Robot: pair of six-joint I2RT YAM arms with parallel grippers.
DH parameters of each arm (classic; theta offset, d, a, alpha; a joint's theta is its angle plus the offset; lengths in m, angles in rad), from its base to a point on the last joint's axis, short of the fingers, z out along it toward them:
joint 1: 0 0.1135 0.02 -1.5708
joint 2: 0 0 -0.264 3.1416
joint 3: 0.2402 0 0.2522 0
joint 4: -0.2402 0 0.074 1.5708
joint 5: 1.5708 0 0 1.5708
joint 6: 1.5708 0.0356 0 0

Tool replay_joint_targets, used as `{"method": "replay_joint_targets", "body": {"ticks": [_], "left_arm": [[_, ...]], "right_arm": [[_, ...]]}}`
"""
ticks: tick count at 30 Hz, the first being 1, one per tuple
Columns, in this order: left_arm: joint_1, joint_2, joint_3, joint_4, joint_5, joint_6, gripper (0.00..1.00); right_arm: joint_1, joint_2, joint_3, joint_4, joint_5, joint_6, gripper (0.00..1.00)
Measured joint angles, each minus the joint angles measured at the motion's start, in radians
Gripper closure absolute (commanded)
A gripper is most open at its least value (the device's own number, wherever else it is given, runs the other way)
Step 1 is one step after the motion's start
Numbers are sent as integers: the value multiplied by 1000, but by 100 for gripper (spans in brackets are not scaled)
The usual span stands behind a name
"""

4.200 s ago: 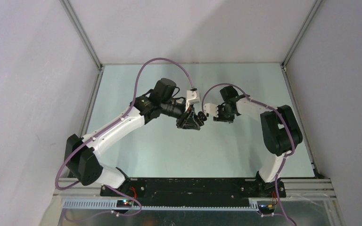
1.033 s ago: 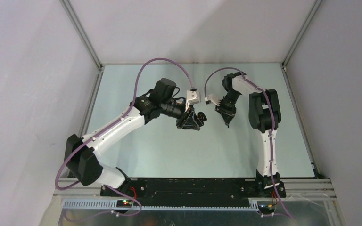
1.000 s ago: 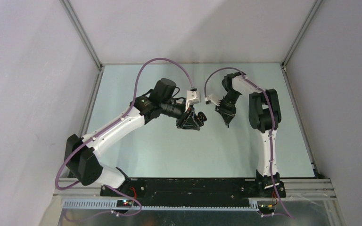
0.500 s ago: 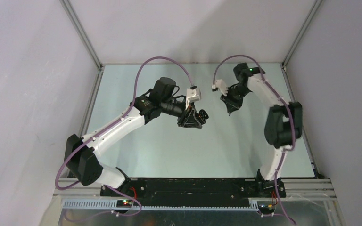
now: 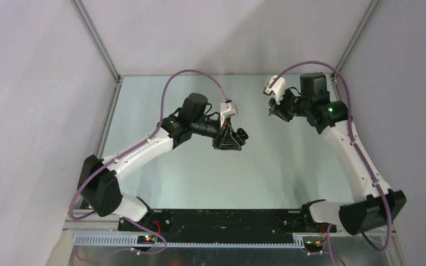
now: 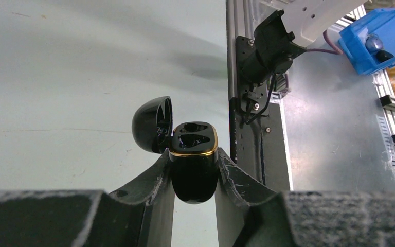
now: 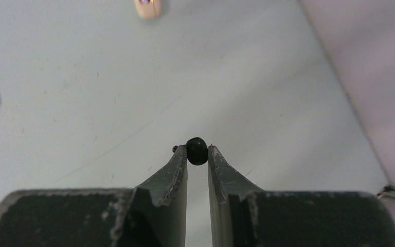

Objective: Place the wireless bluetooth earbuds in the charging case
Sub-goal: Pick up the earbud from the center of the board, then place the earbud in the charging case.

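My left gripper [image 6: 194, 163] is shut on the black charging case [image 6: 194, 177], which has a gold rim. The case's lid [image 6: 151, 123] hangs open to the left and its two wells look dark. In the top view the left gripper [image 5: 232, 139] holds the case [image 5: 239, 134] above the table's middle. My right gripper [image 7: 197, 153] is shut on one black earbud [image 7: 197, 149] at its fingertips. In the top view the right gripper [image 5: 277, 111] is behind and just right of the table's middle, apart from the case. One small pale beige case [image 7: 148, 7] lies on the table ahead of it. The other earbuds are out of view.
The pale green table [image 5: 199, 172] is walled by grey panels on three sides. The back wall is nearest to my right gripper. A blue bin [image 6: 383, 36] sits beyond the table's near edge, past the right arm's base [image 6: 270, 49].
My right arm has risen from the table, with the black earbud now held. The left gripper with the case has shifted slightly right.
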Motion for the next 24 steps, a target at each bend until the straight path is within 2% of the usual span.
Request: {"method": "replay_joint_targets", "body": {"ticks": [7,13,18,21,24], "left_arm": [[6,9,-31,116,53,-79,100],[41,9,-153,354,119,-222,100],[97,9,-285,727,159,-436,100],[141,9,-356,1019,180,-589,100],[178,9,-381,1235,201,-674,100]], "right_arm": [[107,-160,-13,109,-6,94,89],[222,-259,-68,166,-32,123,89],[252,-281,-77,183,-72,137,89],[256,-278,-73,175,-86,137,90],[261,-264,-39,146,-102,132,90]]}}
